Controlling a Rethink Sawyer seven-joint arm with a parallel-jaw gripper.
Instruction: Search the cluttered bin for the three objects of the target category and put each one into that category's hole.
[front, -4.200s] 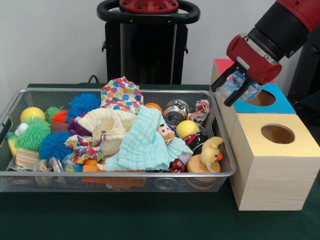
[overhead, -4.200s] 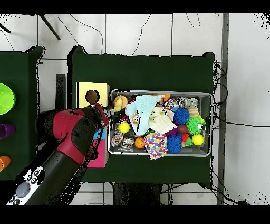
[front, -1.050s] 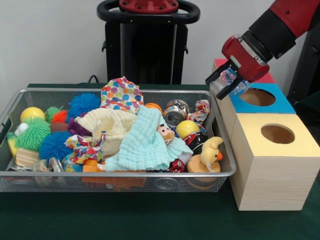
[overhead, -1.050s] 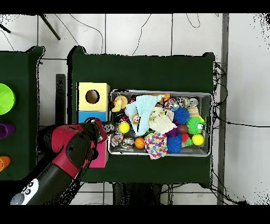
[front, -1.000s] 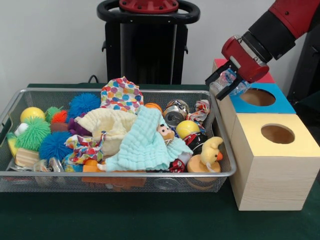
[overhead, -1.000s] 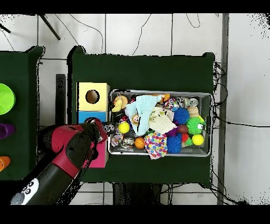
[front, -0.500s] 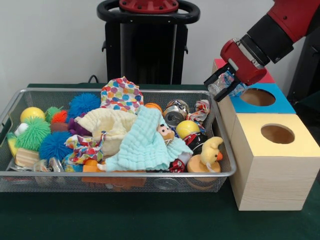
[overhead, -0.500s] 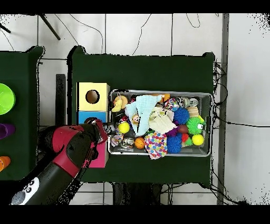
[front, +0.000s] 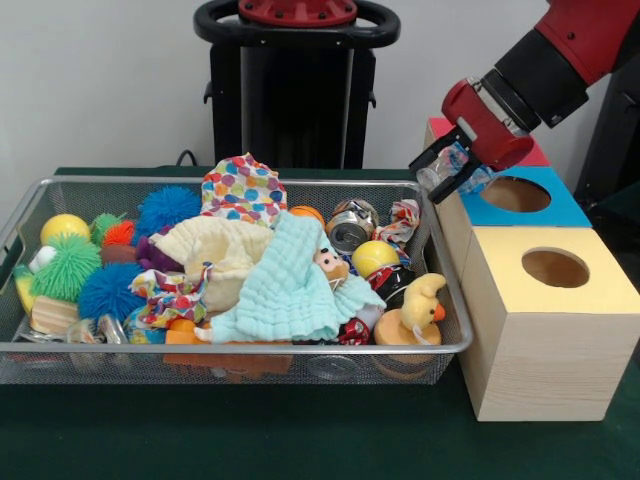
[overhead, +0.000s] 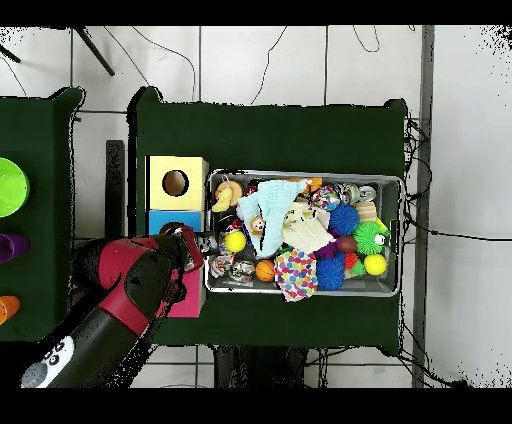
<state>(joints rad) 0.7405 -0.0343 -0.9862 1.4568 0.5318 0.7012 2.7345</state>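
Observation:
My gripper (front: 443, 172) hangs at the far left corner of the blue box (front: 560, 210), shut on a crushed clear plastic bottle (front: 458, 163) with a blue tint. It sits left of the blue box's round hole (front: 515, 194) and just above the wire bin's right end. In the overhead view the gripper (overhead: 203, 240) lies between the blue box (overhead: 160, 219) and the bin (overhead: 300, 173). A crushed silver can (front: 350, 228) lies in the bin's back right among cloths and toys.
A yellow box (front: 545, 330) with a hole stands nearest the camera, and a pink box (front: 445, 128) stands behind the blue one. The bin (front: 250, 349) holds spiky balls, a mint cloth (front: 285, 290), a dotted cloth (front: 243, 188) and a yellow duck (front: 420, 300).
Over four seconds the gripper carried the bottle from beside the blue hole left and slightly down, toward the bin's edge. In the last half second it barely moved.

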